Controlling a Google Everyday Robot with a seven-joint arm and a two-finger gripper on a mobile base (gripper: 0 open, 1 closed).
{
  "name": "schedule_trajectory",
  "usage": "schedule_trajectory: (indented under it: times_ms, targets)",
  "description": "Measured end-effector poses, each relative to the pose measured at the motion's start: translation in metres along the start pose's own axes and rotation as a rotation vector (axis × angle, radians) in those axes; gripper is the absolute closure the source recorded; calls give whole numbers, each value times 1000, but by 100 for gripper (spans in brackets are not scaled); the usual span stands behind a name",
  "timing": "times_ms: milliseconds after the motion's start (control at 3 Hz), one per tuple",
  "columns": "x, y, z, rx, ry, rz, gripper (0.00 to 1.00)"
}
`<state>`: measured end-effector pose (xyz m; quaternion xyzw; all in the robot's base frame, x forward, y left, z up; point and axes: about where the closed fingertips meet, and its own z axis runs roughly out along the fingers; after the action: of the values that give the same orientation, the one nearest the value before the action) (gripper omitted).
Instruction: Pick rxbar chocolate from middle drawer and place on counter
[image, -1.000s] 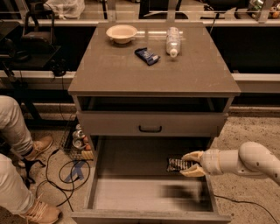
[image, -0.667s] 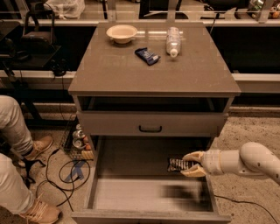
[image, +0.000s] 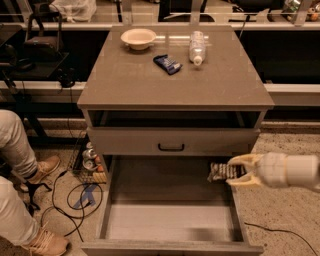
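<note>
The rxbar chocolate (image: 218, 171), a dark bar with pale markings, is held at its right end by my gripper (image: 231, 172), whose pale fingers close above and below it. The gripper reaches in from the right, over the right side of the open middle drawer (image: 170, 220). The bar looks raised a little above the pale drawer floor, just below the closed drawer front. The counter (image: 150, 85) is the grey-brown top of the cabinet above.
On the counter stand a pale bowl (image: 138, 37), a blue wrapped packet (image: 167, 64) and a lying water bottle (image: 197, 47). The drawer front with a black handle (image: 171, 147) is just above the bar. A person's legs (image: 20, 165), cables and cans are on the floor at left.
My gripper has moved up and slightly right, and the rxbar chocolate has risen with it from the drawer floor.
</note>
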<state>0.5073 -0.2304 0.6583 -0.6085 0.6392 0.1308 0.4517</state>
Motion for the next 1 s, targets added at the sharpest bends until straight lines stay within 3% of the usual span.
schedule_trajectory:
  times_ms: [333,667,1000]
  targets:
    - [-69,-36,-74,95,-57,-82,100]
    - [-69,-36,-74,95,-57,-83,100]
    - [-78,-60,-86,152,-85,-93,100]
